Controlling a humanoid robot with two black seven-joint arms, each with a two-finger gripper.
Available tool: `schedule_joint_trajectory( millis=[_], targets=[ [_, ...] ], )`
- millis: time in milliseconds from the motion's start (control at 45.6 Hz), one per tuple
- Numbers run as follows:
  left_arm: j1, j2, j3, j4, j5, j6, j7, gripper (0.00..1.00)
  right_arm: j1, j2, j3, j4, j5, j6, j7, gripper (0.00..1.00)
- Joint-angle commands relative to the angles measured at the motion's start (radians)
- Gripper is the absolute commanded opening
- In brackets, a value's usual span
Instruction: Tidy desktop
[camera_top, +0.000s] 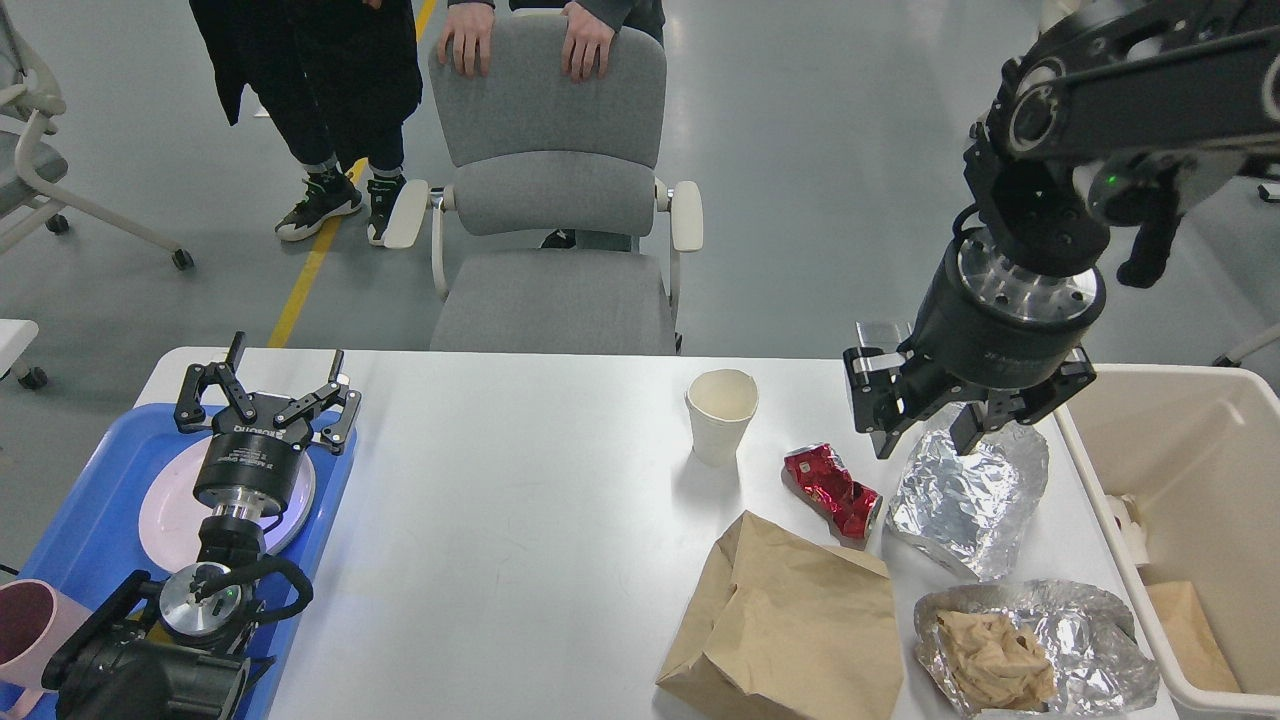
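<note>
The white desktop (520, 520) fills the lower view. On its right part lie a brown paper bag (795, 630), a crushed red can (832, 490), a crumpled foil sheet (965, 500) and a foil wrap holding brown paper (1035, 650). A white paper cup (722, 413) stands upright near the far edge. My right gripper (925, 430) hangs open and empty above the foil sheet, beside the can. My left gripper (268, 400) stands open with its fingers spread, above the white plate (165, 510) on the blue tray (80, 540), holding nothing.
A beige bin (1190, 540) with some paper scraps stands at the right edge of the table. A pink mug (30, 620) sits at the tray's near left. A grey office chair (555, 200) is pushed against the far side, with two people behind it.
</note>
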Motion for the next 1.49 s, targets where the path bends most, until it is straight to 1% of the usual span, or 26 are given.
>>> schedule_joint_trajectory(
  millis=[0, 219, 351, 438, 548, 592, 701, 811, 942, 986, 1052, 1227, 1380, 1402, 1468],
  targets=[
    [-0.001, 0.000, 0.000, 0.000, 0.000, 0.000, 0.000, 0.96, 0.012, 0.003, 0.007, 0.007, 0.001, -0.001, 0.002, 1.00],
    [-0.001, 0.000, 0.000, 0.000, 0.000, 0.000, 0.000, 0.96, 0.012, 0.001, 0.039, 0.009, 0.001, 0.001, 0.005, 1.00],
    [-0.001, 0.000, 0.000, 0.000, 0.000, 0.000, 0.000, 0.96, -0.050, 0.008, 0.080, 0.001, 0.001, -0.014, 0.007, 1.00],
    [-0.001, 0.000, 0.000, 0.000, 0.000, 0.000, 0.000, 0.96, -0.172, 0.034, 0.152, -0.020, -0.010, -0.103, 0.005, 1.00],
    [0.001, 0.000, 0.000, 0.000, 0.000, -0.002, 0.000, 0.96, -0.338, 0.095, 0.225, -0.048, -0.028, -0.289, -0.006, 1.00],
    [-0.001, 0.000, 0.000, 0.000, 0.000, -0.005, 0.000, 0.96, -0.419, 0.118, 0.246, -0.072, -0.055, -0.347, -0.007, 1.00],
    [0.001, 0.000, 0.000, 0.000, 0.000, -0.008, 0.000, 0.96, -0.566, 0.159, 0.283, -0.120, -0.146, -0.430, -0.012, 1.00],
    [0.001, 0.000, 0.000, 0.000, 0.000, -0.008, 0.000, 0.96, -0.674, 0.221, 0.286, -0.187, -0.169, -0.464, -0.015, 1.00],
    [0.001, 0.000, 0.000, 0.000, 0.000, -0.008, 0.000, 0.96, -0.778, 0.274, 0.284, -0.289, -0.175, -0.528, -0.016, 1.00],
    [-0.001, 0.000, 0.000, 0.000, 0.000, -0.008, 0.000, 0.96, -0.813, 0.305, 0.281, -0.313, -0.180, -0.544, -0.024, 1.00],
    [-0.001, 0.000, 0.000, 0.000, 0.000, -0.008, 0.000, 0.96, -0.852, 0.342, 0.275, -0.342, -0.183, -0.554, -0.049, 1.00],
    [0.001, 0.000, 0.000, 0.000, 0.000, -0.008, 0.000, 0.96, -0.955, 0.353, 0.226, -0.419, -0.244, -0.594, -0.116, 1.00],
    [-0.001, 0.000, 0.000, 0.000, 0.000, -0.008, 0.000, 0.96, -1.086, 0.359, 0.206, -0.502, -0.287, -0.597, -0.121, 1.00],
    [0.001, 0.000, 0.000, 0.000, 0.000, -0.008, 0.000, 0.96, -1.102, 0.359, 0.206, -0.513, -0.296, -0.597, -0.121, 0.98],
    [0.001, 0.000, 0.000, 0.000, 0.000, -0.008, 0.000, 0.96, -1.133, 0.359, 0.208, -0.527, -0.309, -0.601, -0.119, 0.97]
  ],
)
